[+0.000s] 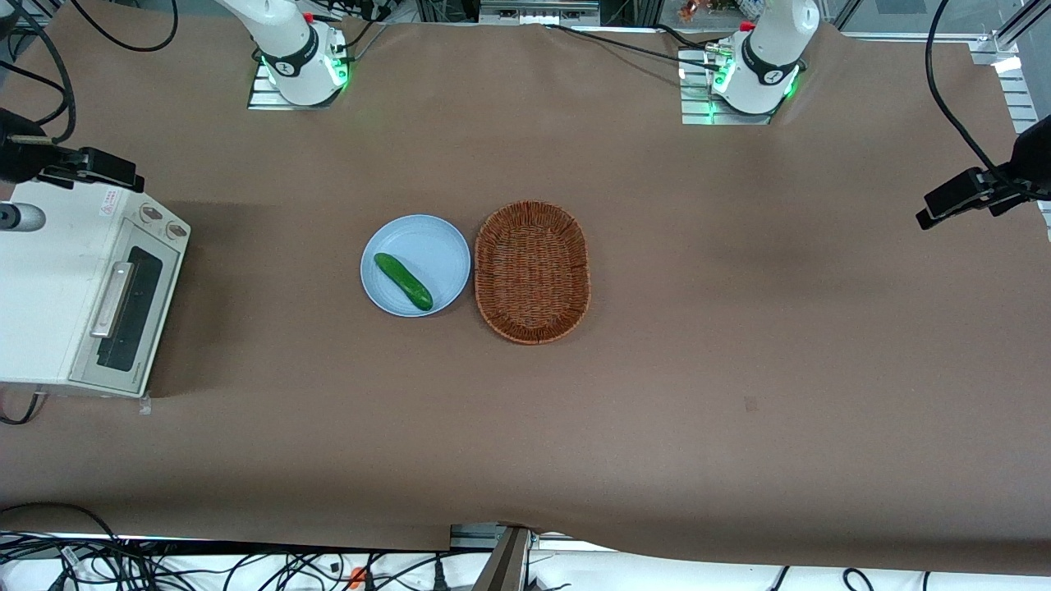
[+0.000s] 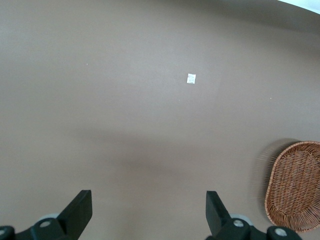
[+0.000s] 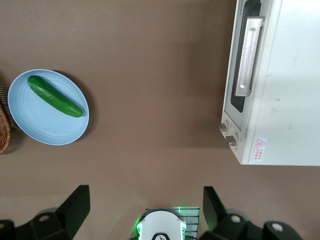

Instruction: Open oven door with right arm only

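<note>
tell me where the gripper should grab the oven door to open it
Take the silver bar handle on the closed oven door, likely at mid-length. It stands proud of the glass along the door's upper edge, so jaws can straddle it across its thin width. Come from in front of the door, on the plate's side. The gripper hangs open above the bare table, not near it yet.

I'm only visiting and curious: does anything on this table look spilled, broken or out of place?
Nothing stands out. The small white toaster oven sits upright with its glass-windowed oven door shut. A green cucumber lies on the pale blue plate beside the brown wicker basket. The gripper hangs high above the table, fingers open.
</note>
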